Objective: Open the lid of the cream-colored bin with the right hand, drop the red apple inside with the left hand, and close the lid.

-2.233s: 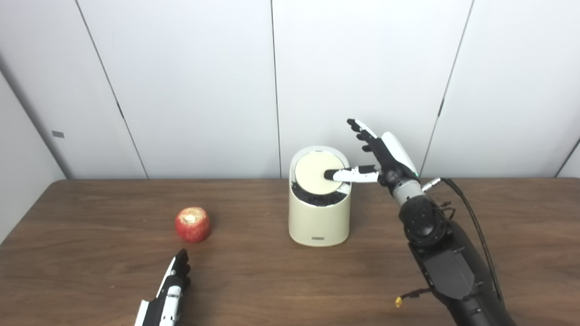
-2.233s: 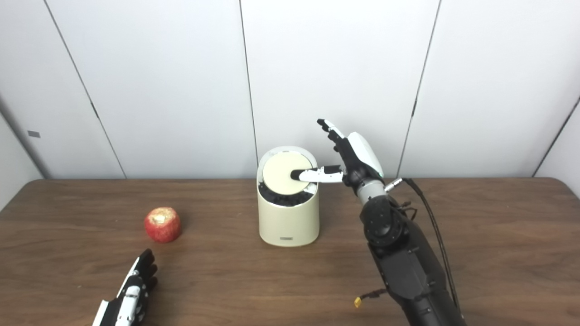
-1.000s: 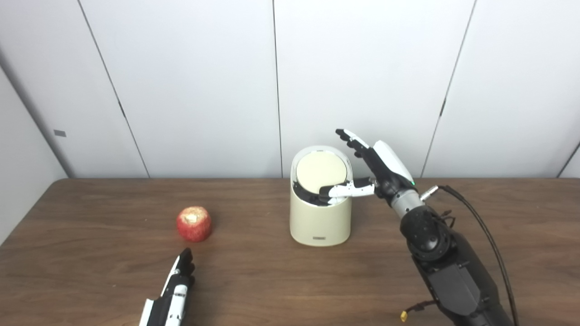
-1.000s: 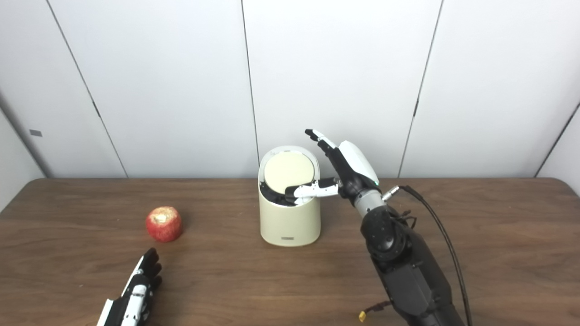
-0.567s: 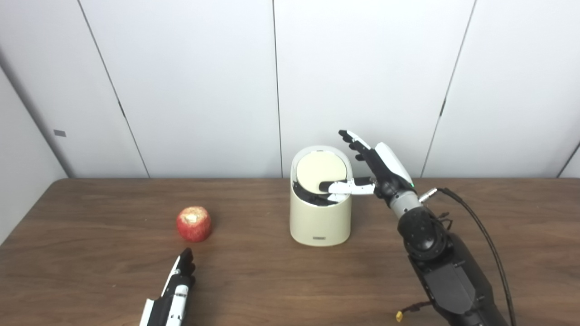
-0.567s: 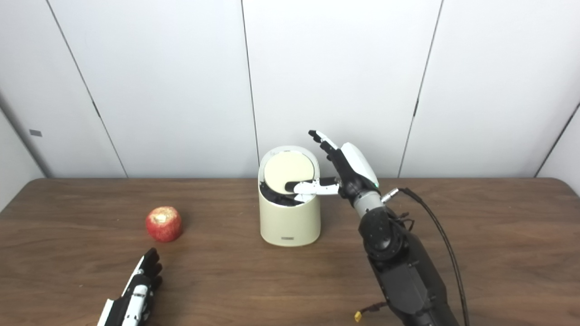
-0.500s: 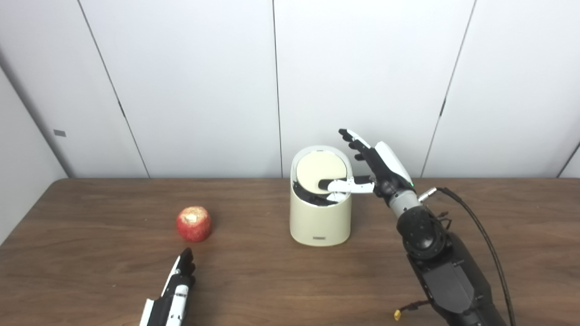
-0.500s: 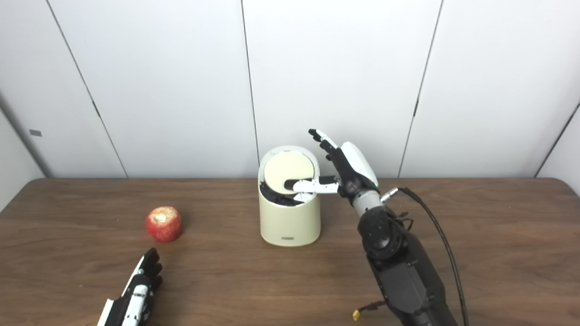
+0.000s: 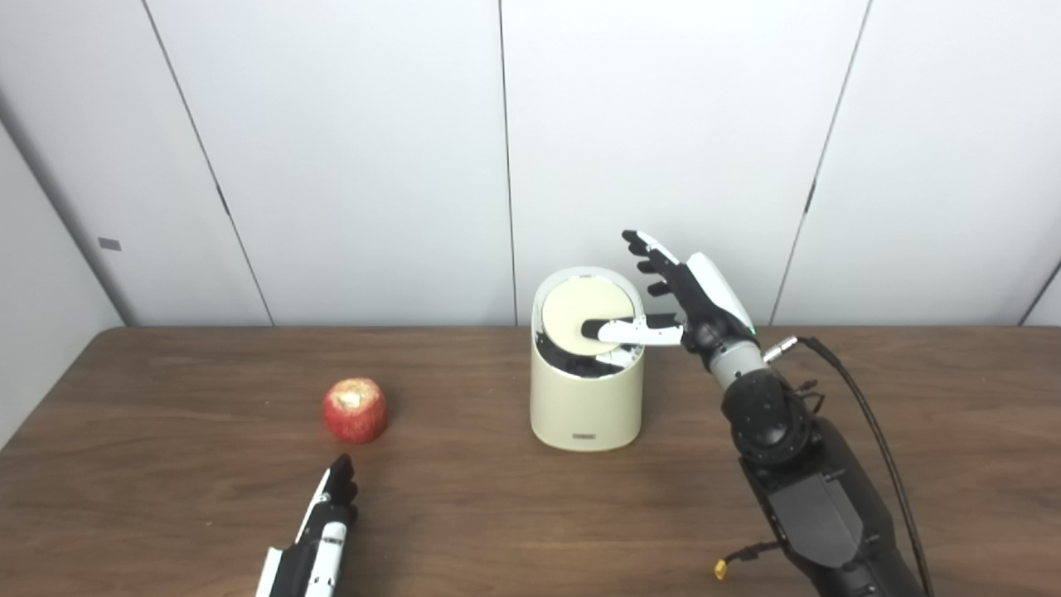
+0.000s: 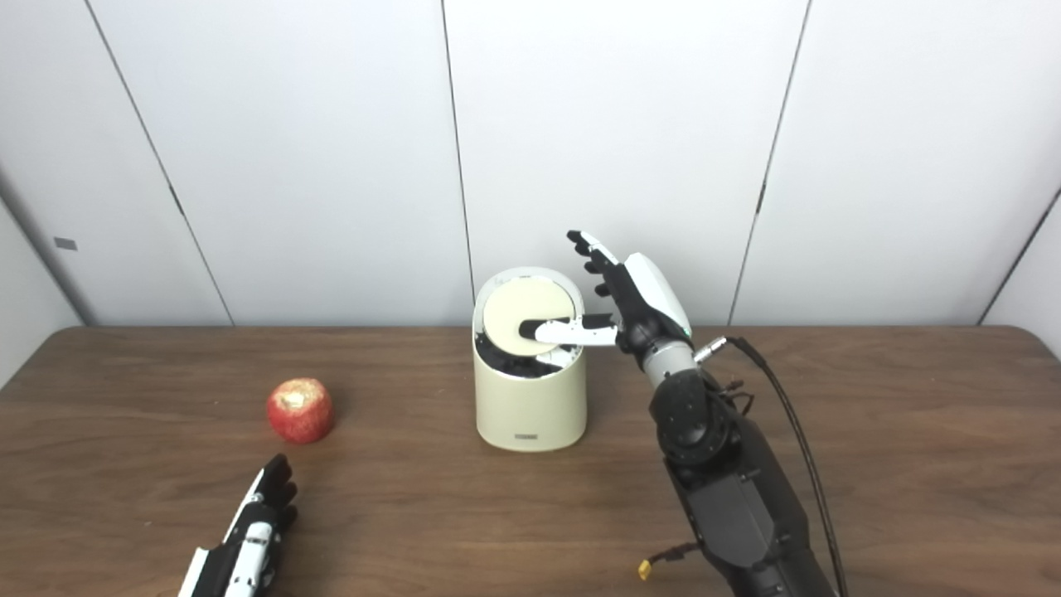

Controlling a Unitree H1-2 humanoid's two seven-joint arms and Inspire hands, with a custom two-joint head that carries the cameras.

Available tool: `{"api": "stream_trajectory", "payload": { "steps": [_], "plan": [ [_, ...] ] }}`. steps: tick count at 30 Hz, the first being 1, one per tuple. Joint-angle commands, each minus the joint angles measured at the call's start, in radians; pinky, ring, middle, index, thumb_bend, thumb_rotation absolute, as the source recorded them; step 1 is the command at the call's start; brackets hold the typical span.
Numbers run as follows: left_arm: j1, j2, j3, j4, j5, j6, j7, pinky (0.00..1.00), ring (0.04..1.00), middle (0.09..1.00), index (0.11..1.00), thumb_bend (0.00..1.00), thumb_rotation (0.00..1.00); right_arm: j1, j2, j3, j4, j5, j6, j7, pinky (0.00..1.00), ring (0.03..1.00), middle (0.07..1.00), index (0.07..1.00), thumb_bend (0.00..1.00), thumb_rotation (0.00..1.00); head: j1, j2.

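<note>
Setting: indoor test or lab space, not a lived-in room. Evidence: backdrop is plain white wall panels [image 9: 663, 149] split by thin dark vertical seams, bare apart from one small grey tag [image 9: 106, 245] at far left. Work surface is a dark wood-grain bench [image 9: 464, 497] pushed against the panels, sparsely dressed with only a cream-colored bin [image 9: 586, 398] and a red apple [image 9: 355, 410], well apart from each other. A black robot arm [image 9: 812, 497] with exposed cabling [image 9: 870, 431] and a loose yellow-tipped wire [image 9: 723, 568] rises over the bench. Lighting is even, with soft shadows.
</note>
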Motion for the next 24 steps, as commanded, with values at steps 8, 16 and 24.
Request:
{"api": "stream_trajectory", "payload": {
  "steps": [8,16,24],
  "plan": [
    [0.073,-0.004,-0.009,-0.029,0.011,-0.033,0.003,1.00,1.000,1.000,1.000,0.24,0.86,-0.065,-0.032,0.026,-0.015,-0.042,-0.052,-0.018,0.81,0.888,0.905,0.908,0.92,0.44,0.002,0.005],
    [0.076,-0.009,-0.007,-0.035,-0.003,-0.026,0.003,1.00,1.000,1.000,1.000,0.25,0.84,-0.064,-0.059,0.072,0.014,-0.133,-0.115,-0.092,0.86,0.889,0.895,0.897,0.93,0.29,0.009,0.010],
    [0.074,-0.009,-0.008,-0.031,-0.004,-0.033,0.001,1.00,1.000,1.000,1.000,0.25,0.83,-0.061,-0.081,0.119,0.045,-0.233,-0.171,-0.187,0.97,0.950,0.940,0.914,0.92,0.20,0.011,0.010]
  ]
}}
